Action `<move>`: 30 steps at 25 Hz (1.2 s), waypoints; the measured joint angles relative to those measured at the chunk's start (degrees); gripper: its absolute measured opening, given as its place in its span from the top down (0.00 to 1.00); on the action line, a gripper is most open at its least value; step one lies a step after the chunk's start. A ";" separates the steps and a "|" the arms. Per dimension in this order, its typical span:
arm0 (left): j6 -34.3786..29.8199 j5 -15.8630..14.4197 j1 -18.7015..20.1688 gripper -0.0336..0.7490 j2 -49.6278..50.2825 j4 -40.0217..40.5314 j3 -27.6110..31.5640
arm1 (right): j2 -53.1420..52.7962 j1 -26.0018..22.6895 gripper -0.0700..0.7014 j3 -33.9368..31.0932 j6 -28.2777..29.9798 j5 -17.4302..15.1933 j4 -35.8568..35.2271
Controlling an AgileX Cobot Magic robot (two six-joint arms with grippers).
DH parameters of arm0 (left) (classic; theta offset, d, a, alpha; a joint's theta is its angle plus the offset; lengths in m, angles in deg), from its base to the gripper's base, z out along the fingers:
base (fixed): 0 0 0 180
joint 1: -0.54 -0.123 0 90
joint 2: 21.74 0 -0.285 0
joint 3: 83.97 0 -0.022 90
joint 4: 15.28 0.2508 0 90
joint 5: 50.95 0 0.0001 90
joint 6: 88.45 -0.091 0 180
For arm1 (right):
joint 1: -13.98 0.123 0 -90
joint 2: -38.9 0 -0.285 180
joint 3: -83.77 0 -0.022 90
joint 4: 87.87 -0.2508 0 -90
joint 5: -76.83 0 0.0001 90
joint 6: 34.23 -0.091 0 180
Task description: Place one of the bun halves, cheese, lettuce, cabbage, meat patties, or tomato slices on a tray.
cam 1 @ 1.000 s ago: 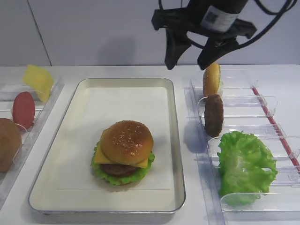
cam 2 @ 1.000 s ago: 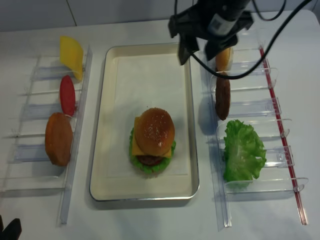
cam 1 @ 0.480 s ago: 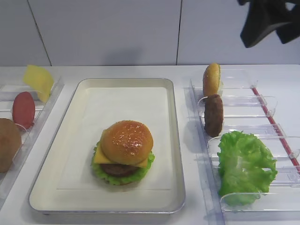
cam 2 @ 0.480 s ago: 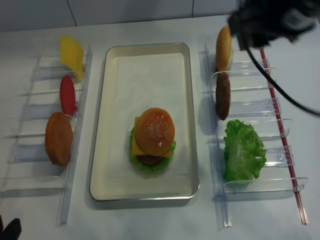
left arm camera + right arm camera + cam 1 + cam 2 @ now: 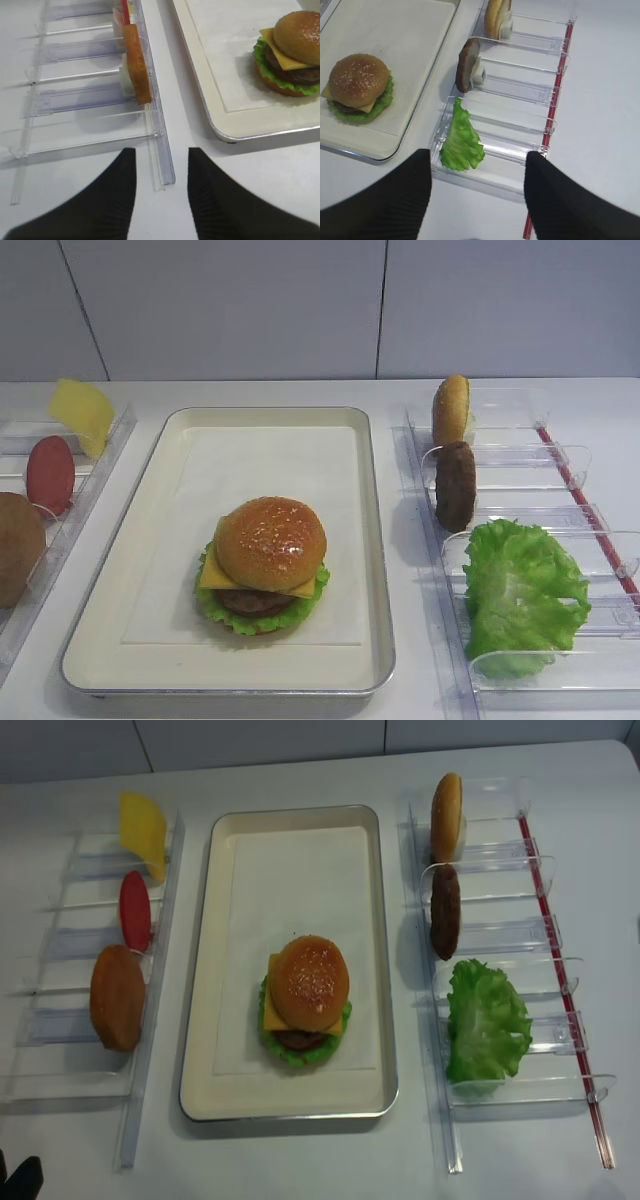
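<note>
Your right arm, which hung over the far end of the right-hand rack a second ago, has gone from both high views, leaving the scene uncovered. From its own camera you see the right gripper [image 5: 477, 195] with its two dark fingers spread wide and nothing between them, looking down on the lettuce [image 5: 461, 137] in its slot. The left gripper [image 5: 161, 192] is likewise parted and empty, parked just off the near end of the left rack [image 5: 157, 150]. The stacked burger [image 5: 264, 565] sits on the tray [image 5: 375, 540] toward six o'clock, off the rim and square on the white paper — glossy seeded bun top [image 5: 271, 542] above, cheese [image 5: 212, 575] showing a corner at nine o'clock, patty and a green frill beneath. That domed top is the piece the task concerns, and it looks placed; I'd judge the job done or nearly so. The spares stand on edge in the clear racks so that fingers can close on them from above: a bun half [image 5: 451, 408] at one o'clock from the tray, a meat patty [image 5: 456, 486] just nearer you, then the leaf. Across at nine to ten o'clock are a tomato slice [image 5: 50, 474], a yellow cheese square [image 5: 83, 415] and another bun half [image 5: 18, 545]. With both arms clear, nothing crowds the stack.
</note>
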 joint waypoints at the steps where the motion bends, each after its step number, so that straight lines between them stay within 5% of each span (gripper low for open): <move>1: 0.00 0.00 0.00 0.64 0.00 0.00 0.00 | -2.28 0.00 0.33 -1.36 0.00 0.00 0.41; 17: 0.00 0.00 0.00 0.64 0.00 0.00 0.00 | -33.15 -0.54 0.38 -20.55 2.86 -0.58 6.84; 30: 0.00 0.00 0.00 0.64 0.00 0.00 0.00 | -40.16 -21.53 0.38 -30.00 6.00 -0.74 3.26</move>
